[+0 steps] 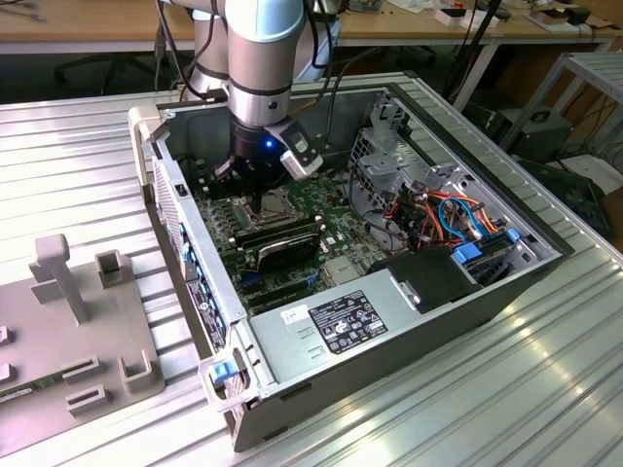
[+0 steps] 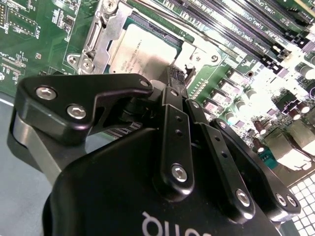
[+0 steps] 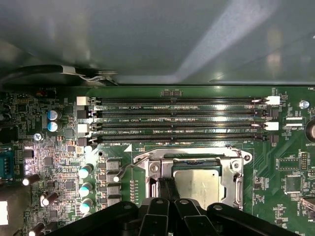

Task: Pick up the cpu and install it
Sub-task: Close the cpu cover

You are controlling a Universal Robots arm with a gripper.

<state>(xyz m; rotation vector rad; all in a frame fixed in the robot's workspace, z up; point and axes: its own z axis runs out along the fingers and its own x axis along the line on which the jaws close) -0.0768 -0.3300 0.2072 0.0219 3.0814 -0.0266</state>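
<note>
Inside computer case (image 1: pixel 419 358), over green board (image 3: pixel 290 162): gripper (image 3: pixel 166 186) fingers drawn together, tips at edge of cpu (image 3: pixel 202 184). I cannot tell if they touch it. Cpu lies flat within metal socket frame (image 3: pixel 235 177), beside memory slots (image 3: pixel 177 120). My judgement: keep cpu level, corners matched to frame, no sideways drag. Case also holds power supply (image 1: pixel 341 321) and cable bundle (image 1: pixel 458 219).
</note>
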